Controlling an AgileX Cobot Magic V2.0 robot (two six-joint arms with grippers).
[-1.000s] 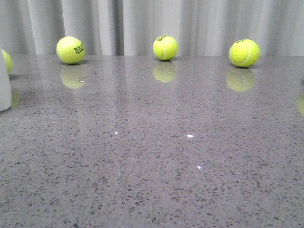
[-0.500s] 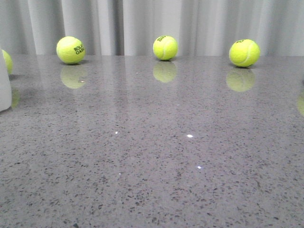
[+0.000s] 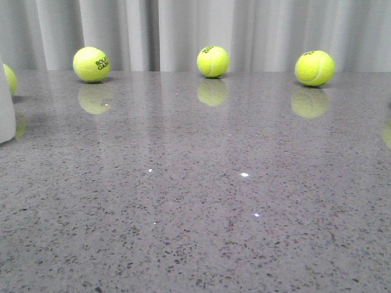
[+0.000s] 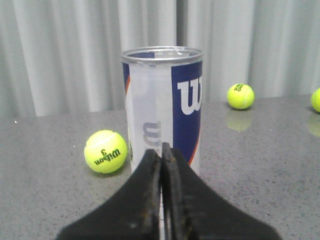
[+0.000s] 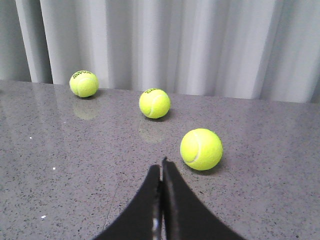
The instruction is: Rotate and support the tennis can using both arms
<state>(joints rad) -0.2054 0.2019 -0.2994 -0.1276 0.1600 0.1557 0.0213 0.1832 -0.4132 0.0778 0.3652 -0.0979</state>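
Front view: a grey speckled table (image 3: 201, 201) is seen with 3 tennis balls lined along its far edge before a pale curtain (image 3: 195, 30), at the left (image 3: 91, 64), the middle (image 3: 212, 61) and the right (image 3: 314, 68). A 4th ball (image 3: 8, 79) is cut off at the left border, just behind a pale upright shape (image 3: 5, 113) that is too cropped to be identified with certainty. Neither arm is seen in this view.

In the left wrist view, the left gripper (image 4: 161, 152) is held low over the table and is aimed level at the tennis can (image 4: 163, 107), its 2 dark fingers (image 4: 148, 175) pressed together with nothing between them. The can is stood upright on the table, open metal rim uppermost, its navy panel with the white logo turned toward the camera. Whether the fingertips touch the can cannot be told. A ball (image 4: 105, 151) is seen beside the can, and 2 more lie farther back (image 4: 240, 96) (image 4: 316, 100).

In the right wrist view, the right gripper (image 5: 161, 167) is likewise held low and level, its fingers (image 5: 150, 190) pressed together and empty. 3 balls are spread ahead of it: 1 near (image 5: 201, 149), 2 farther (image 5: 154, 103) (image 5: 84, 83).
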